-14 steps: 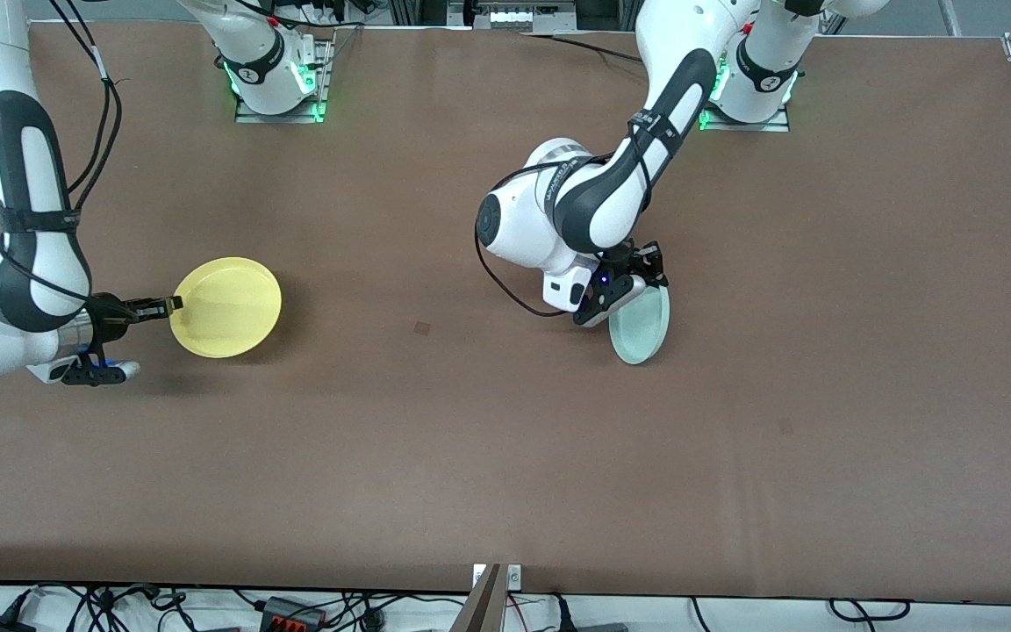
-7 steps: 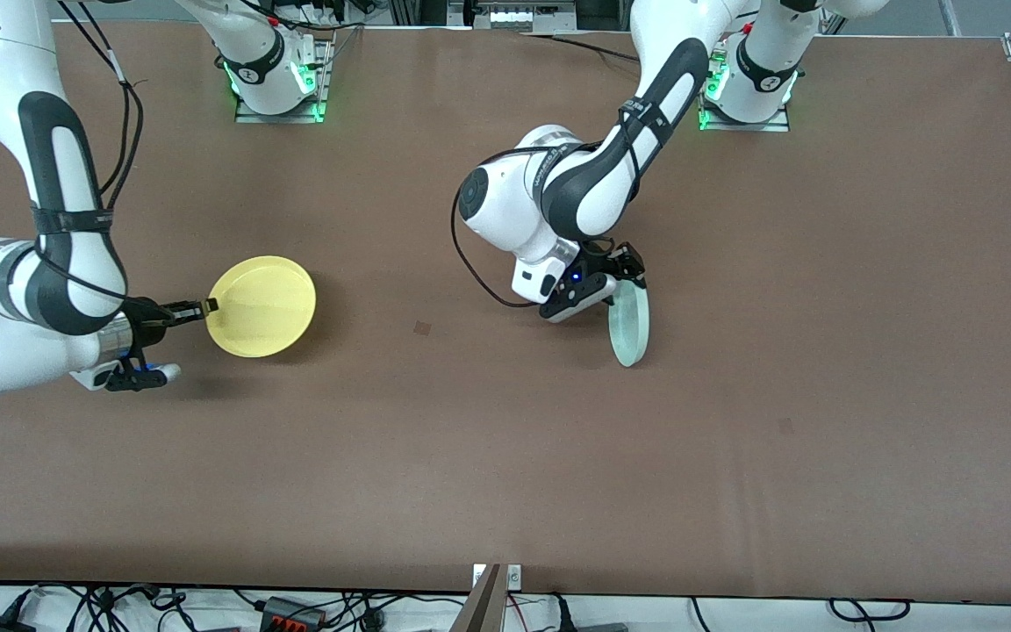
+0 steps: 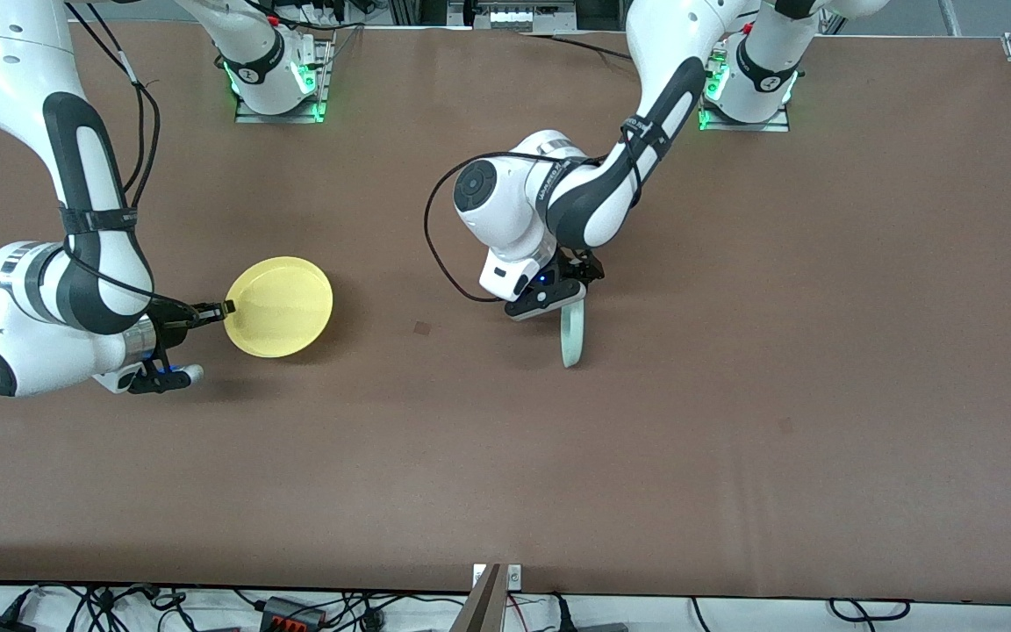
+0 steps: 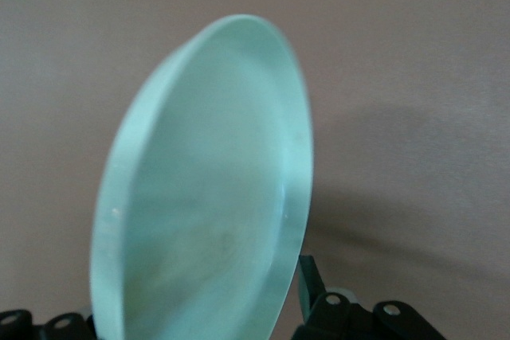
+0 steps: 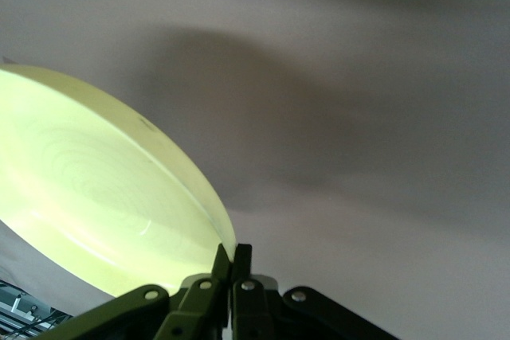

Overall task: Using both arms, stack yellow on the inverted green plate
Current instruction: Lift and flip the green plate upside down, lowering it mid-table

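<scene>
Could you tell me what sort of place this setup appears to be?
Probably a robotics lab: two white arms bolted to a brown-covered table, the right gripper holding a yellow plate, and loose cables along the table's near edge.

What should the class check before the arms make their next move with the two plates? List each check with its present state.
1. Right gripper has its jaws shut on the yellow plate rim: ok.
2. Green plate lies upside down, flat on the table: not ok. It stands on edge under the left gripper.
3. Yellow plate is above the green plate: not ok. It is well apart, toward the right arm's end.
4. Arms are apart from each other: ok.
</scene>
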